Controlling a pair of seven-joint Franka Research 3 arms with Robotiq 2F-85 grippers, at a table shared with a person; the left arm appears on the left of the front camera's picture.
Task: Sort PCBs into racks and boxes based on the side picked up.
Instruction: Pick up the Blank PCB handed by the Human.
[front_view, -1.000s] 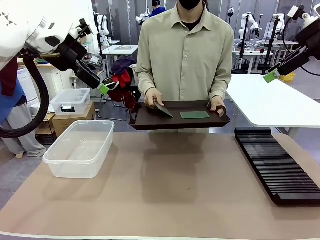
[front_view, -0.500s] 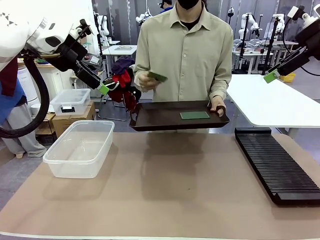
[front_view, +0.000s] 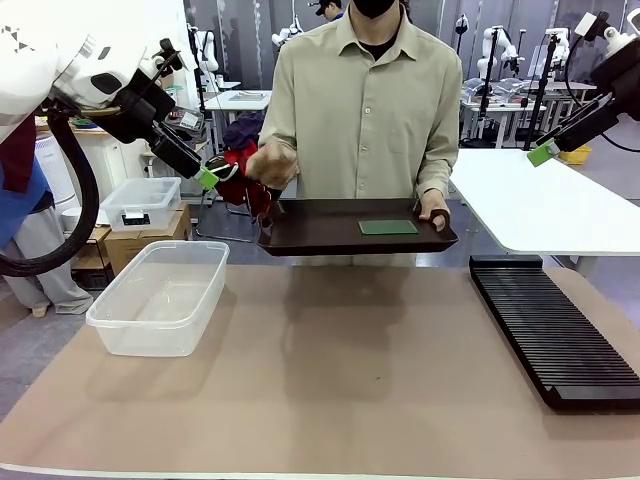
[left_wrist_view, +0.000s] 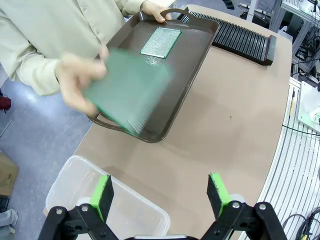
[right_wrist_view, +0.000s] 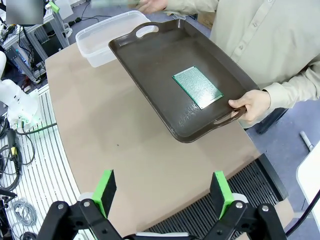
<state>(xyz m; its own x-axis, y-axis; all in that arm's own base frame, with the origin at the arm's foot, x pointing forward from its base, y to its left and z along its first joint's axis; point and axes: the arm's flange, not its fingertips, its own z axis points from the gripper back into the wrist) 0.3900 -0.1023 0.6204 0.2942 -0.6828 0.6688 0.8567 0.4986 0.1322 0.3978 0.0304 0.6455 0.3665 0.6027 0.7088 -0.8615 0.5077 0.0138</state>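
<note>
One PCB lies flat on a dark brown tray, towards the end held by one of the person's hands. From the right wrist, this board shows a fine dotted grid on its face and sits just beside that hand, which grips the tray handle. The second PCB is in the person's other hand, lifted above the opposite end of the tray and tilted; both board and hand are blurred. In the front view, that hand is at chest level, close to the left pincer.

The tray is held in the air over the far edge of the worktop, roughly level. On the worktop, the rack lies along the robot's right side, its slots running across it. The tub stands on the robot's left side, well apart from the rack.

The left pincer hangs above the tub with its green pads spread wide and nothing between them. The right pincer is high over the rack side, fingers likewise wide apart and holding nothing. In the front view, it is up beside a white table.
</note>
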